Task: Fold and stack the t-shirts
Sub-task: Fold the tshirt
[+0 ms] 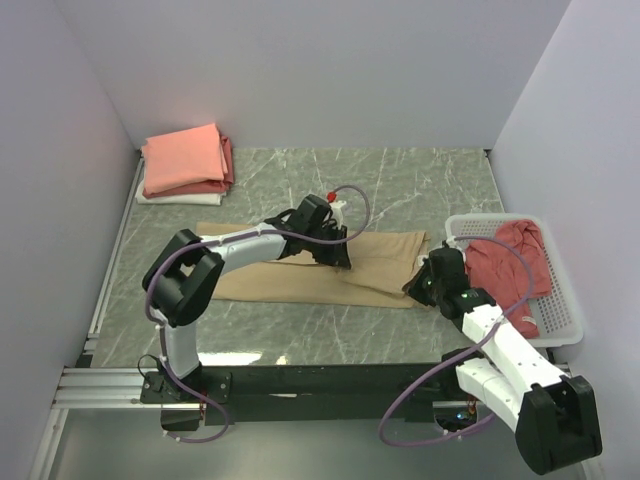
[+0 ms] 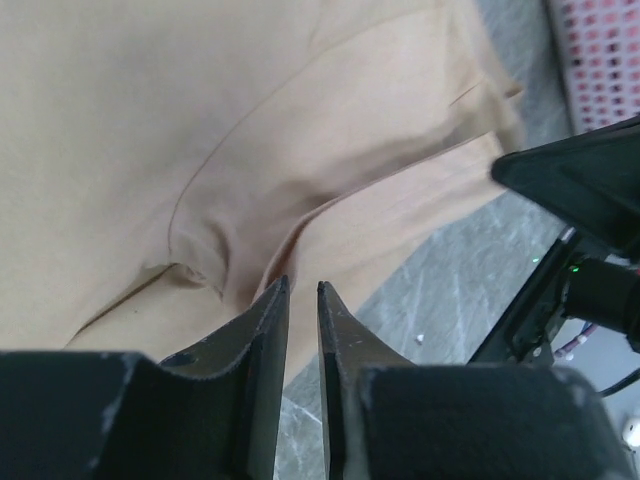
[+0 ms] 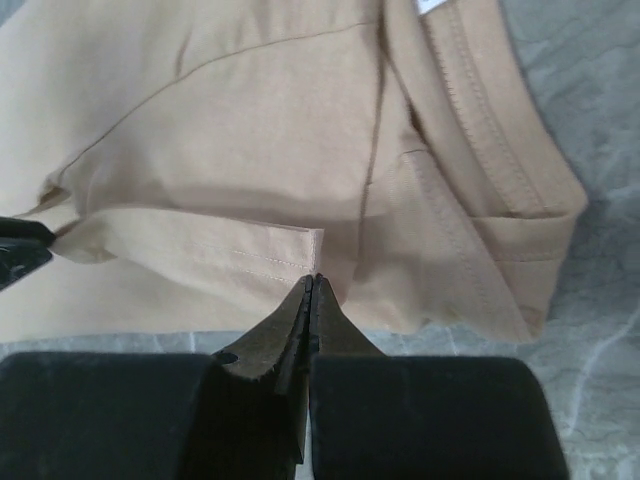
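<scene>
A: What's done?

B: Looks like three folded t-shirts [image 1: 185, 165] stacked at the far left corner of the worktop [image 1: 400, 180], pink on top.

A: In hand?

B: The tan t-shirt [image 1: 375, 262], mid-worktop, folded into a long strip and not yet folded short. Over its middle the left jaws are a little apart, gripping nothing. At its right end the right jaws are together on an edge of the cloth.

A: Left to do?

B: Finish and stack the tan one, then the dusty red t-shirt [image 1: 505, 260] in the basket [image 1: 565, 325]. Past halfway, I'd judge.
</scene>
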Available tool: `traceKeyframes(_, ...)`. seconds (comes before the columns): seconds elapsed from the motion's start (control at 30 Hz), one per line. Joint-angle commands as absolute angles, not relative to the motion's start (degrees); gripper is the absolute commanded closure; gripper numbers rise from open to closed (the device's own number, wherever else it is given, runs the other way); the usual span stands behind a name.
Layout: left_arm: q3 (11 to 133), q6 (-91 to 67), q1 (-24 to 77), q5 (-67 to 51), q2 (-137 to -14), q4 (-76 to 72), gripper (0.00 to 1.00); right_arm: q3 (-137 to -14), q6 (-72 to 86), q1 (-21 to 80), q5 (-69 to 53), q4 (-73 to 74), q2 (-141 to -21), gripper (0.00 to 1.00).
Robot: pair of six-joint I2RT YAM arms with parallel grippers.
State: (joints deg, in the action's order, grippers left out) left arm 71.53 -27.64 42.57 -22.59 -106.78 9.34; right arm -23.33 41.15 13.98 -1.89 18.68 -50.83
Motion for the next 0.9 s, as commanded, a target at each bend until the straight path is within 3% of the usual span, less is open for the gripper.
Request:
traceKeyframes(0.0, 72.5, -26.9, 42.5, -25.6, -108.8, 8.9, 0.76, -25.7, 41.5, 13.8, 2.5, 20.7, -51.6, 1.0)
traceKeyframes(0.3, 72.4, -28.0, 42.5, -22.6, -110.1, 8.9, 0.77, -25.1, 42.1, 13.8, 3.2, 20.1, -58.4, 1.0)
traceKeyframes(0.57, 73.5, -28.2, 42.4, -19.3, -109.6, 11.1, 0.76, -24.4, 41.8, 14.2, 0.6, 20.6, -55.8, 1.0)
traceKeyframes(0.67, 73.7, -28.5, 42.4, -18.4, -108.5, 11.9, 0.68, -24.7, 42.2, 14.4, 0.2, 22.1, -54.0, 0.92)
traceKeyframes(0.77, 73.3, -29.4, 42.2, -16.9, -105.9, 12.7, 0.57, -26.1, 42.1, 14.3, 0.2, 25.2, -51.3, 0.75)
traceKeyframes(0.8, 73.0, -29.6, 41.9, -16.4, -104.0, 12.8, 0.54, -26.5, 42.2, 14.5, 0.3, 26.2, -50.4, 0.64)
traceKeyframes(0.87, 72.3, -30.6, 41.0, -15.8, -102.1, 13.5, 0.53, -27.9, 42.3, 14.5, 0.4, 28.5, -47.4, 0.55)
